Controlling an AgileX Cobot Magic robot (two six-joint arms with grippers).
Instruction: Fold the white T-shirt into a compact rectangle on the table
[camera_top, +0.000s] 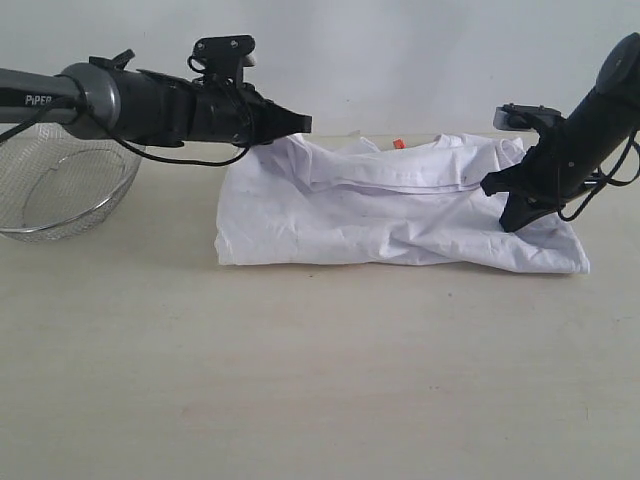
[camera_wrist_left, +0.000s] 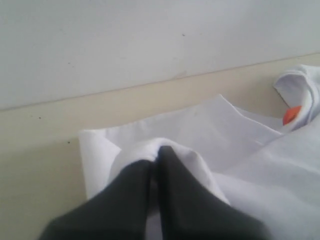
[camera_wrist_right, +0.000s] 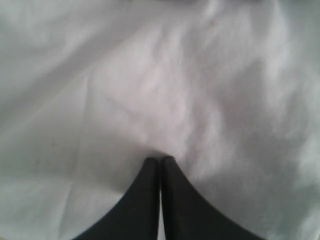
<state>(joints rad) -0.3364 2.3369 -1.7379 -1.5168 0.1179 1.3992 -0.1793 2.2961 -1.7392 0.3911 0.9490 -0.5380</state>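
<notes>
The white T-shirt (camera_top: 400, 205) lies crumpled and partly folded across the back of the table (camera_top: 320, 380), its small orange neck tag (camera_top: 398, 144) at the far edge. My left gripper (camera_top: 300, 123) hovers at the shirt's far left corner, shut on a bunch of white cloth that rises up to it. The left wrist view shows that cloth (camera_wrist_left: 200, 130) wrapped over the closed left gripper (camera_wrist_left: 157, 152), with the tag (camera_wrist_left: 291, 115) off to one side. My right gripper (camera_top: 510, 222) points down onto the shirt's right part, shut. Its tips (camera_wrist_right: 160, 160) touch the fabric (camera_wrist_right: 175, 85), and no fold shows between them.
A round wire-mesh basket (camera_top: 40, 180) stands at the left, under the left arm. A pale wall runs just behind the table's far edge. Bare tabletop stretches in front of the shirt.
</notes>
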